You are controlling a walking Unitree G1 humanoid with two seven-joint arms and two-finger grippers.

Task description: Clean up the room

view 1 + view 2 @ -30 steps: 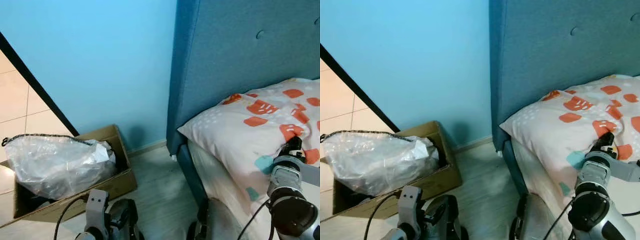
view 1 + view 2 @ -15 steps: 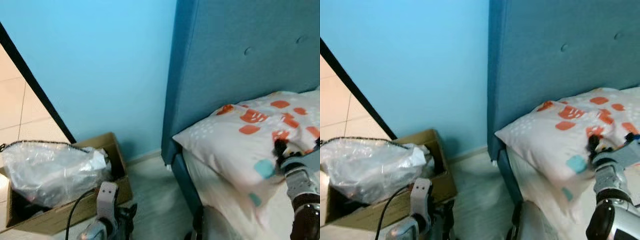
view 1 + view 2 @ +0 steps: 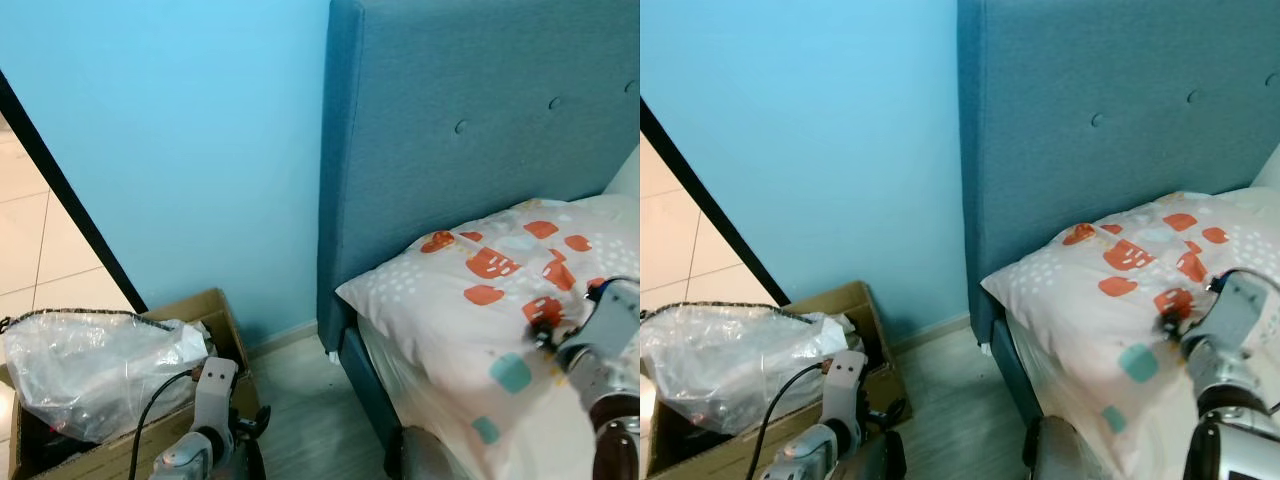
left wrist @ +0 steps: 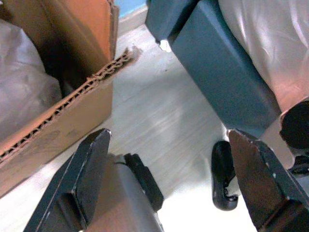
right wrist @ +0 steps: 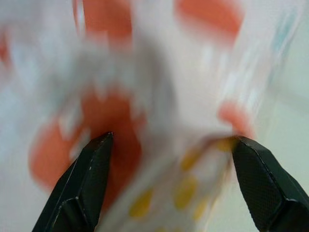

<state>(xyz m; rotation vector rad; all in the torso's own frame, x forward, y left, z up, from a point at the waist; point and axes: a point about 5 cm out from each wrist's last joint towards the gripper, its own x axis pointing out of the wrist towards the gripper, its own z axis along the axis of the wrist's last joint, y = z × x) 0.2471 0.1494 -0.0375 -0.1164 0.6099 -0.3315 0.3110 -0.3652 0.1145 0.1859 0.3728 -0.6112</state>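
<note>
Here, right tool (image 5: pixel 169 179) spread against the pillow (image 3: pixel 470 300)

Wall (image 3: pixel 180 130): plain light blue, upper left | Headboard (image 3: pixel 470 140): teal, tufted, upper right | Floor (image 3: pixel 300 400): pale wood, bottom centre | Tiled floor (image 3: pixel 40 250): beige, left edge, behind a black diagonal strip (image 3: pixel 70 200)

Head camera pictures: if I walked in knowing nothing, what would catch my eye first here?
Probably the white pillow with orange patches, lying on the bed against the tall blue headboard; the robot's right gripper is at it, fingers spread in its wrist view with pillow fabric between them. Next, on the floor by the bright blue wall, an open cardboard box holds a crumpled clear plastic bag.
</note>
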